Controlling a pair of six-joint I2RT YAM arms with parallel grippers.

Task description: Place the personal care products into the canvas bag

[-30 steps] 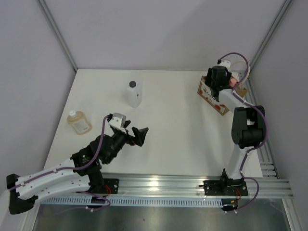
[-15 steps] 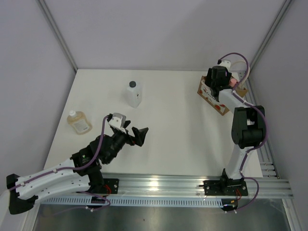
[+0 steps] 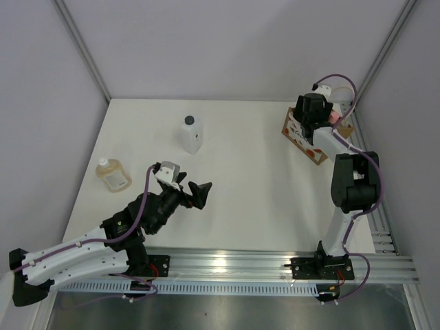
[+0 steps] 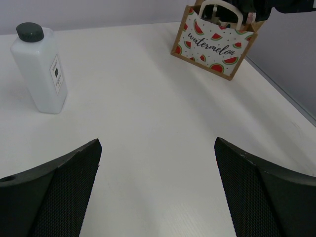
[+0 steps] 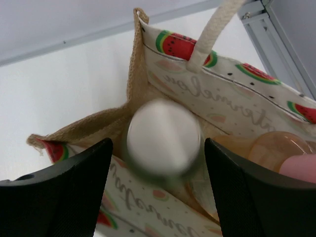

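Note:
The canvas bag (image 3: 303, 138) stands at the table's far right, its watermelon-print front (image 4: 214, 41) facing the left wrist camera. My right gripper (image 5: 157, 144) hangs open over the bag's mouth. Between its fingers, apart from both, a beige cylinder's cream cap (image 5: 163, 137) shows blurred inside the bag (image 5: 247, 98). Beside it lies an orange bottle with a pink cap (image 5: 284, 150). The white bottle with a black cap (image 3: 191, 134) (image 4: 42, 69) stands slightly left of centre. The amber flask (image 3: 112, 174) sits near the left edge. My left gripper (image 3: 199, 192) (image 4: 158, 190) is open and empty above the table's middle.
Grey walls close in the table on the left, back and right. A metal rail (image 3: 275, 265) runs along the near edge by the arm bases. A white rope handle (image 5: 217, 29) arches over the bag's mouth.
The right gripper has shifted slightly above the bag. The left arm, white bottle and amber flask have not moved.

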